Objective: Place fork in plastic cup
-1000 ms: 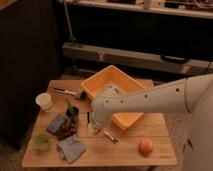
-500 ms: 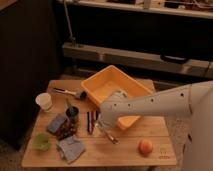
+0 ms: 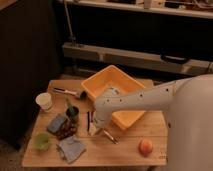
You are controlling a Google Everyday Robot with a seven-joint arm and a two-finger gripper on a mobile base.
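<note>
The fork is a slim silvery piece lying flat on the wooden table, just in front of the yellow bin. My gripper hangs low over the table at the fork's left end. It is open and I see nothing held in it. The plastic cup is short and light green. It stands upright near the table's front left corner, well to the left of the gripper. My white arm reaches in from the right and hides part of the bin.
A yellow bin takes up the table's back middle. A white cup and a black-handled utensil are at the back left. A small dark cup, two blue cloths, dark sticks and an orange fruit also lie here.
My arm has swung a little lower and toward the table's front, bringing the gripper down by the fork. Nothing on the table has moved.
</note>
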